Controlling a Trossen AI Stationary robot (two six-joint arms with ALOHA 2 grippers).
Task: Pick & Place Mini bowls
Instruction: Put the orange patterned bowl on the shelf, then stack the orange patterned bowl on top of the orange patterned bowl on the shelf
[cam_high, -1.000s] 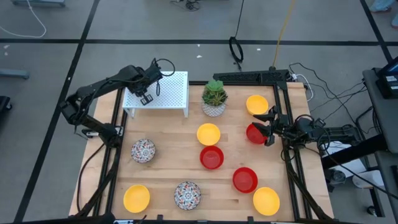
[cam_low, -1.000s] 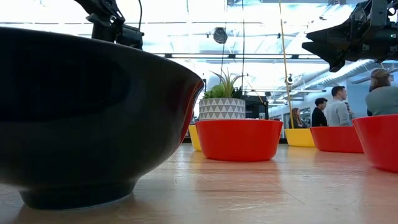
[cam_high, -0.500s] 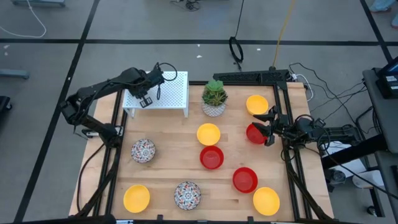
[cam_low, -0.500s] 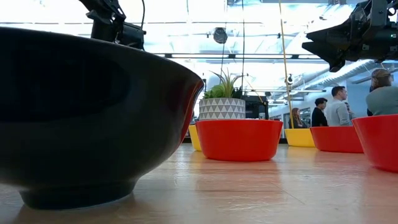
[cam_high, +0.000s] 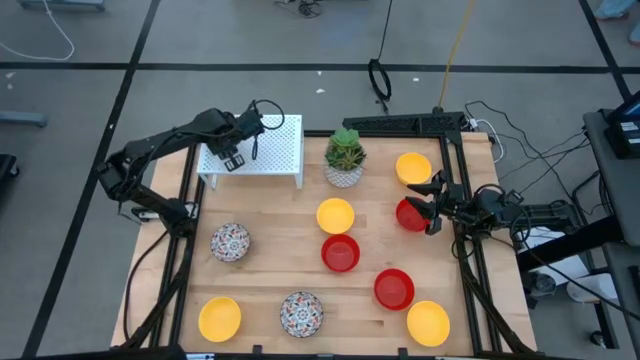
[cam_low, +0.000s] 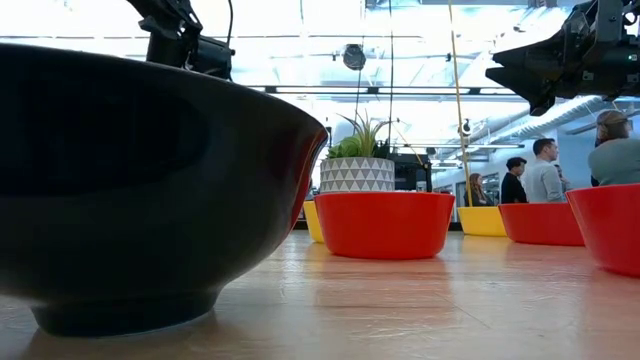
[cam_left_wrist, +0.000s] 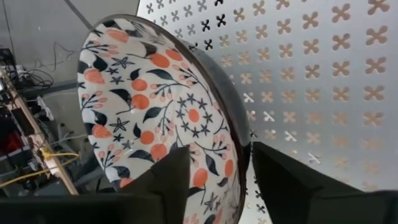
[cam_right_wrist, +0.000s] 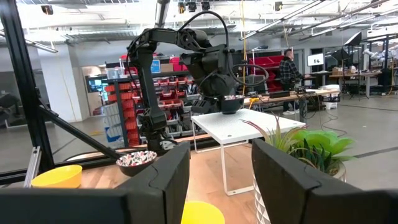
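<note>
On the wooden surface (cam_high: 280, 270) lie four yellow, three red and two patterned mini bowls (cam_high: 230, 241). A third patterned bowl (cam_left_wrist: 155, 106) sits between the left claw's (cam_left_wrist: 211, 171) parted fingers, over the white perforated rack's (cam_high: 275, 150) left edge. The right claw (cam_high: 432, 203), fingers apart, hovers near the right edge.

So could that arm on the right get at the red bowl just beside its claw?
Probably yes. The right gripper hangs open right next to the red bowl, and nothing lies between them. The yellow bowl behind sits apart, so it should not block the move.
</note>
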